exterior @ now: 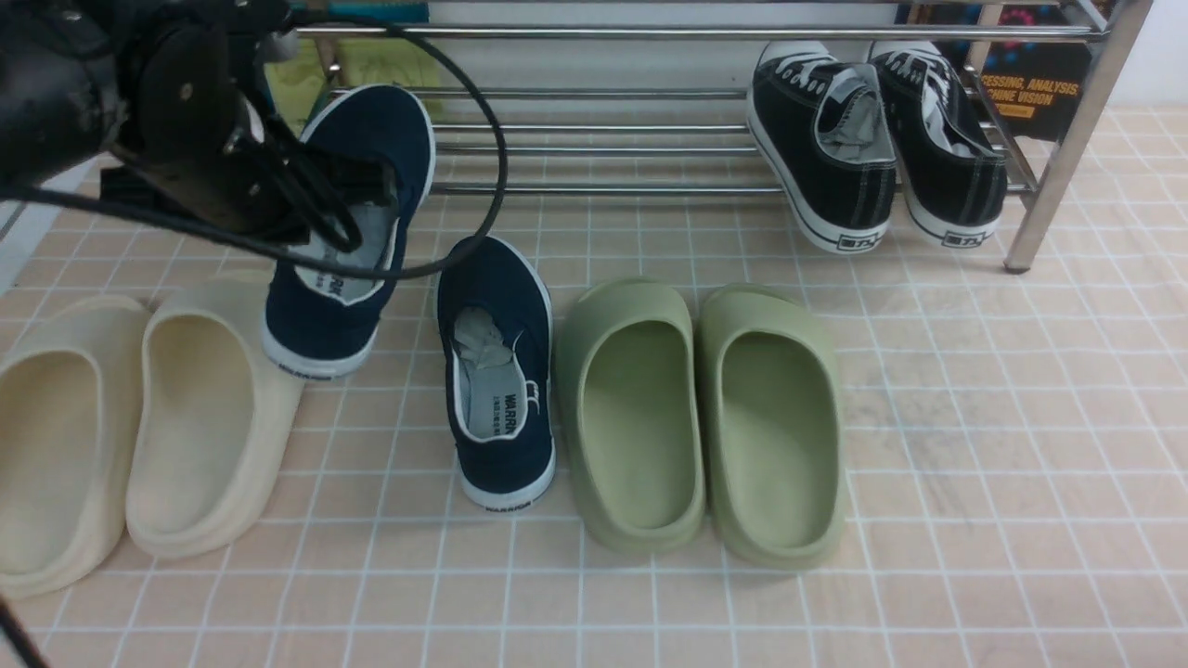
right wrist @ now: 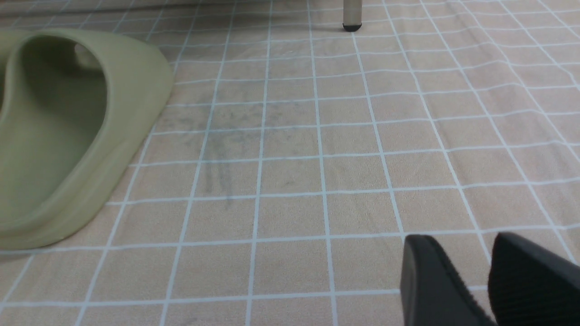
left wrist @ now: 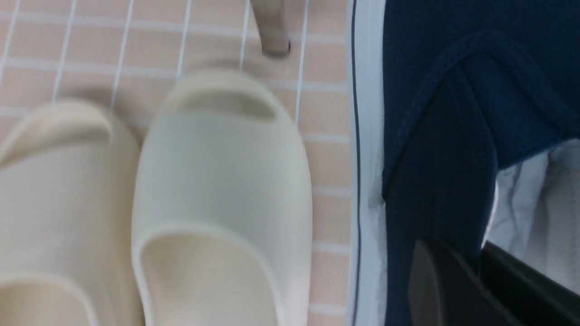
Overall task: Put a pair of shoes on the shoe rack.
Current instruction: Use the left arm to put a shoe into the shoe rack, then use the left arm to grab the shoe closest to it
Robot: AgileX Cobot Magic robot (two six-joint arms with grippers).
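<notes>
From the front, the left claw [exterior: 367, 197] has one navy shoe [exterior: 371, 130] tilted, with its toe raised toward the left end of the shoe rack [exterior: 594, 32]. Its heel hangs low beside the nearer cream slide [exterior: 209, 417], and I can't tell whether it touches that slide or the tiled worktop [exterior: 974, 417]. The arm's black bulk and a looping cable [exterior: 492, 121] hide the grip here.

The left wrist view fills that in. One black finger [left wrist: 439, 280] lies outside the navy canvas and the other sits inside against the pale lining, so the claw is clamped on the shoe's side wall. That view is blurred, with the cream slides [left wrist: 217, 181] and a rack foot [left wrist: 272, 31] soft.

The other navy shoe [exterior: 497, 288] lies flat on the worktop between the cream slides and the green slides [exterior: 631, 306], with paper stuffed inside.

The right claw [right wrist: 491, 271] shows only in its own view. Its two ribbed pads are partly open, with nothing between them, over bare tile beside one green slide [right wrist: 68, 136].

Two black sneakers [exterior: 826, 158] lean on the rack's lower bars at the right, heels down.

"WARRIOR" reads on both navy heels. The black sneakers' heel tabs are too small to read. Behind the rack, a dark cover [exterior: 1030, 93] is cut off and reads "ESSING, ANALYSIS," and "CHINE VISION".
</notes>
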